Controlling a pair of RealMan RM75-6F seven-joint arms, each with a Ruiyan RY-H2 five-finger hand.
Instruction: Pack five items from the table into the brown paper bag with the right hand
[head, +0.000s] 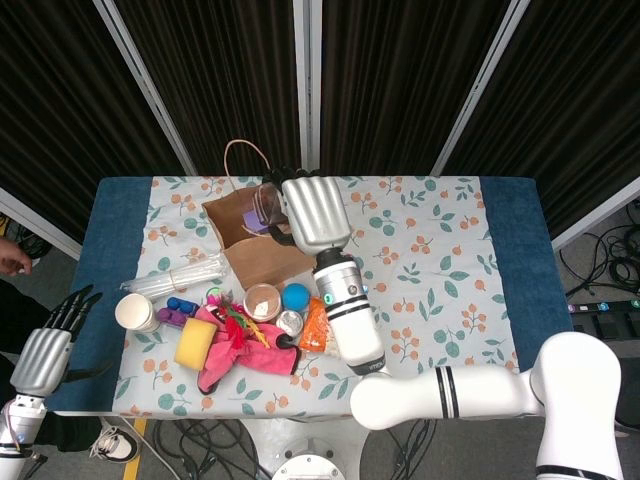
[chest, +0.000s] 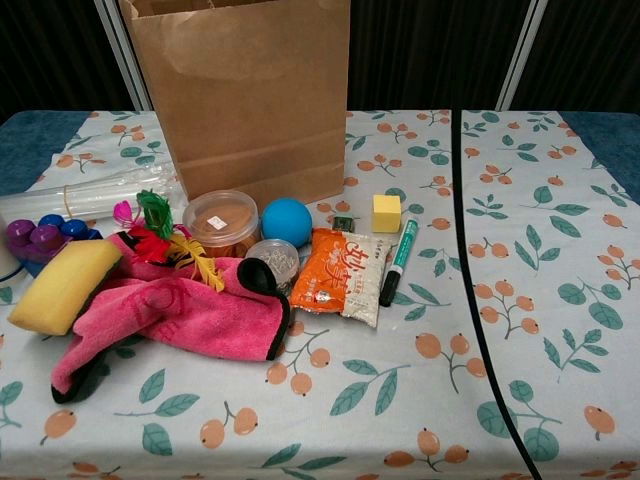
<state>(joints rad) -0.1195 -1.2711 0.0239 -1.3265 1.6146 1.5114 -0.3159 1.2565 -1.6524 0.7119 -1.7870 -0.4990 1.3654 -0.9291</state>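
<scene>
My left hand (head: 40, 360) hangs off the desk's (head: 500, 290) left edge, fingers extended and apart, holding nothing. My right hand (head: 312, 210) is above the bag's (head: 262, 240) open top, fingers wrapped around a dark jar (head: 265, 207) at the mouth.

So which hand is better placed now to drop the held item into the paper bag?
The right hand: it holds a dark jar over the open brown paper bag. The left hand is off the table's left edge, holding nothing.
</scene>
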